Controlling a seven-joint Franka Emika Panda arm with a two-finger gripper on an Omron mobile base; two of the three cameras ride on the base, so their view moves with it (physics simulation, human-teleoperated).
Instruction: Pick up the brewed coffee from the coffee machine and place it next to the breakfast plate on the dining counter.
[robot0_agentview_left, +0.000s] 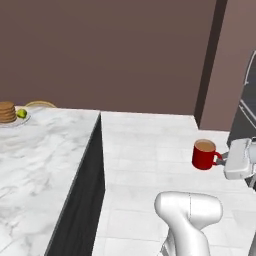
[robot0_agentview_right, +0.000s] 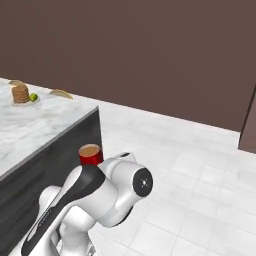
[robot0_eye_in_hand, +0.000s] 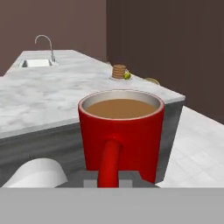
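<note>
White marble bench (robot0_agentview_left: 45, 150) is lying ahead; fingers (robot0_eye_in_hand: 89, 174) are gripping the glossy red coffee mug's (robot0_agentview_left: 204, 154) handle, so carrying it level is advisable.

A pale tiled floor (robot0_agentview_left: 150, 150) spread beside the island, meeting a plain brown wall (robot0_agentview_left: 110, 50) behind. A curved tap (robot0_eye_in_hand: 45, 43) stood over a sink (robot0_eye_in_hand: 36, 63) at the slab's far end. A wooden stool (robot0_agentview_right: 61, 93) showed past the far edge.

Both base views overlook the dining counter (robot0_agentview_left: 45, 145); hand view faces it close
</note>
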